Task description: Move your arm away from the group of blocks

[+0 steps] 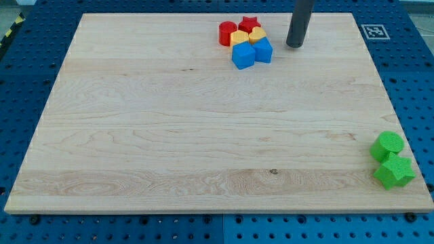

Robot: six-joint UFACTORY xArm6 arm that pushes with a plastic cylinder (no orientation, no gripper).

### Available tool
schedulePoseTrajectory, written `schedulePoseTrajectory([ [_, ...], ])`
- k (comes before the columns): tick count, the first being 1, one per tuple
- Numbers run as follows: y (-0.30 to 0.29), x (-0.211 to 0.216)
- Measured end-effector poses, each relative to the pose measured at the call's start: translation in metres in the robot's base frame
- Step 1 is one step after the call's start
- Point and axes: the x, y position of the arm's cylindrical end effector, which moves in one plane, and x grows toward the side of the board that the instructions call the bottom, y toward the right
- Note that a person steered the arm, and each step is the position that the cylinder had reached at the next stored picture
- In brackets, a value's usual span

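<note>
A tight group of blocks sits near the board's top edge: a red cylinder (227, 32), a red star (249, 24), a yellow block (239, 36), a second yellow block (258, 34), a blue cube (243, 55) and a second blue block (263, 50). My rod comes down from the view's top, and my tip (295, 45) rests on the board just to the right of the group, a small gap from the nearest blue block. It touches no block.
A green cylinder (388, 145) and a green star (394, 171) sit together near the board's lower right edge. The wooden board (203, 135) lies on a blue perforated table. A fiducial marker (375, 31) is at the top right corner.
</note>
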Motion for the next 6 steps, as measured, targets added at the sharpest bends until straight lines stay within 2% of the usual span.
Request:
schedulePoseTrajectory([
  [3, 0.013, 0.0],
  [6, 0.113, 0.009],
])
